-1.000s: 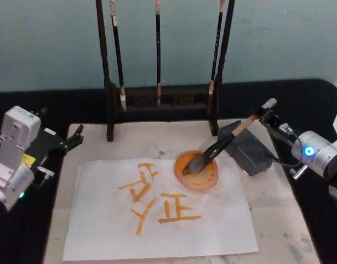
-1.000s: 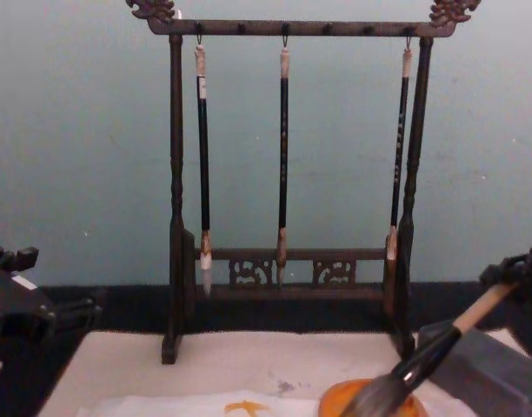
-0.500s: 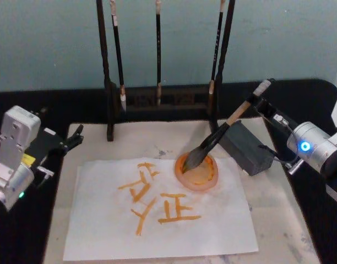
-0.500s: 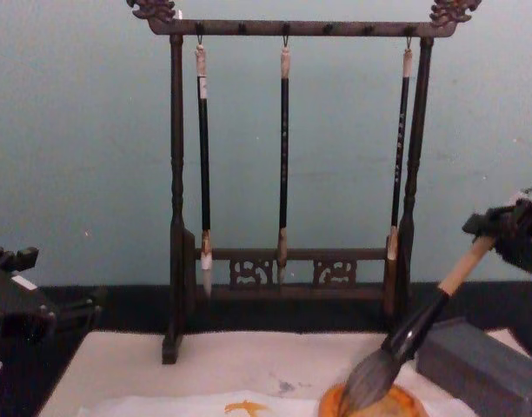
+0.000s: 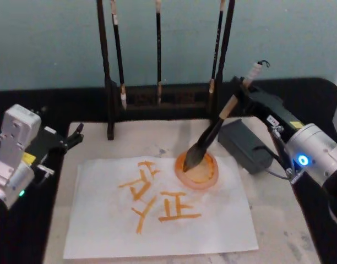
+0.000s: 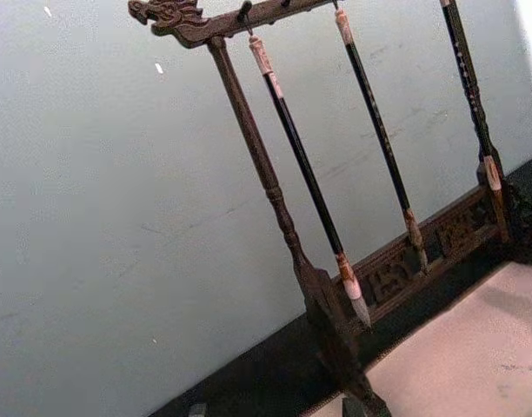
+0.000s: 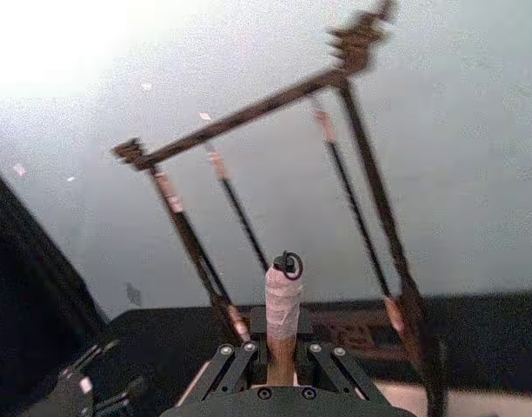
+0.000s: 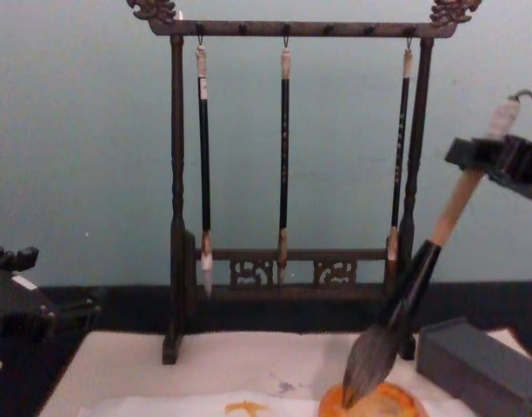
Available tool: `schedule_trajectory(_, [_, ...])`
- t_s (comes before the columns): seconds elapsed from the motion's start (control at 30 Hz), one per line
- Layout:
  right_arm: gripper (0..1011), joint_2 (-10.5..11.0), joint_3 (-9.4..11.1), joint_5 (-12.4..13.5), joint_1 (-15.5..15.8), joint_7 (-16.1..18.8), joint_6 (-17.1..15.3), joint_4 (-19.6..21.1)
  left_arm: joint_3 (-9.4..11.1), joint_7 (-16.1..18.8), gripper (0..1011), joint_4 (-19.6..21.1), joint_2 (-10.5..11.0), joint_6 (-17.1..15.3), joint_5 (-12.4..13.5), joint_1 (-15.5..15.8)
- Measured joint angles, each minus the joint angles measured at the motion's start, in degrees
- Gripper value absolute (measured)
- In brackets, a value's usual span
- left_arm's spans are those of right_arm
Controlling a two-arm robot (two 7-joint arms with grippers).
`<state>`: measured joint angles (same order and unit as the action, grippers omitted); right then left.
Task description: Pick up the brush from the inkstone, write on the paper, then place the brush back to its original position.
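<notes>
Calligraphy brush (image 5: pixel 212 136), large and thick, with a pale wooden handle, black lower section and bushy grey-black bristles, stands tilted over the round orange dish (image 5: pixel 200 175), with its bristle tip down at the dish's left part. The right tool (image 5: pixel 238 92) is clenched on the upper handle, just below the white-wrapped top. The left tool (image 5: pixel 75 137) is parked over the left side of the black desk (image 5: pixel 75 104).

Step in hand, as judged: charging the bristles before a stroke on the white paper sheet (image 5: pixel 102 231), which already bears orange characters.
- Keep the grasp firm. The hold is high, so the long handle may pivot if it slackens.
- Raise the tip clear of the dish rim before traversing to the paper.
- Keep the handle top off the dark wooden brush rack (image 5: pixel 157 99) close behind it.
- Steer clear of the dark grey rectangular block (image 5: pixel 246 147) beside the dish.

The head view gives the layout of paper, dish and block from above. The chest view gives the tilt side-on and the tip at the dish surface, though actual contact cannot be confirmed. The right wrist view adds the black loop on the wrapped top, rising from the clenched tool.
</notes>
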<state>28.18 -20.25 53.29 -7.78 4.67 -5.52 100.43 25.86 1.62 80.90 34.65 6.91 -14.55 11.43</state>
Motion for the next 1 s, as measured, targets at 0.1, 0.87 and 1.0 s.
schedule_trajectory(0.1, [176,0.55,-1.01,-3.78,0.58,0.7,1.64,1.65,0.0,0.0,1010,0.0,0.0,0.0,0.0,0.0])
schedule_trajectory(0.87, [176,-1.16,-8.63,-22.74,-3.55,9.37,8.3,-1.1,0.0,0.0,1010,0.0,0.0,0.0,0.0,0.0])
schedule_trajectory(1.0, [176,-2.07,-9.24,-23.44,-3.94,10.58,8.31,-1.87,0.0,0.0,1009,0.0,0.0,0.0,0.0,0.0])
